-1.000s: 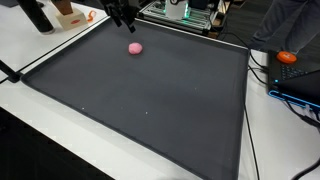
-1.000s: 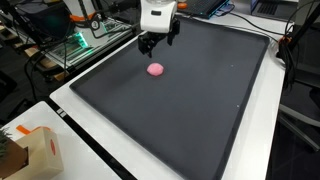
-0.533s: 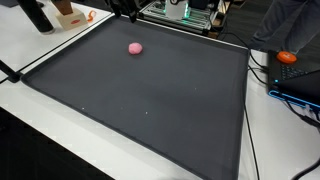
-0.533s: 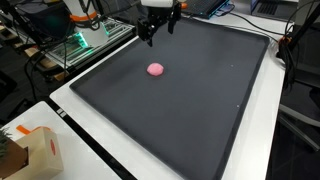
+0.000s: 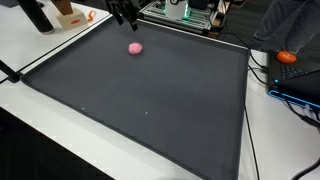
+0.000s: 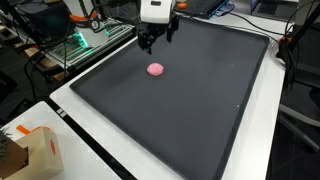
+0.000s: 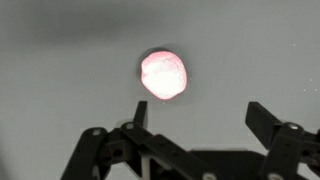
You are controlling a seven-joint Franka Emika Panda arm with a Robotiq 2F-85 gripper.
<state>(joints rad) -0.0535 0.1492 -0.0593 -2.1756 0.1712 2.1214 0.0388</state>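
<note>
A small pink ball (image 5: 135, 47) (image 6: 155, 69) lies on the dark mat (image 5: 150, 100) (image 6: 190, 90) in both exterior views. My gripper (image 5: 124, 14) (image 6: 155, 38) hangs above the mat's far part, a short way beyond the ball and off the surface. In the wrist view the pink ball (image 7: 164, 75) glows bright above the fingers, and my gripper (image 7: 200, 112) stands open with nothing between its black fingertips (image 7: 261, 118). The ball sits closer to one fingertip than the other, apart from both.
White table (image 5: 50, 50) surrounds the mat. A cardboard box (image 6: 30, 150) stands near one corner. An orange object (image 5: 288, 57) and cables lie beside the mat edge. Electronics with green lights (image 6: 75, 45) and equipment (image 5: 180, 12) stand behind the gripper.
The gripper rose half a second ago and has come back down to about where it was a second ago. The ball has not moved.
</note>
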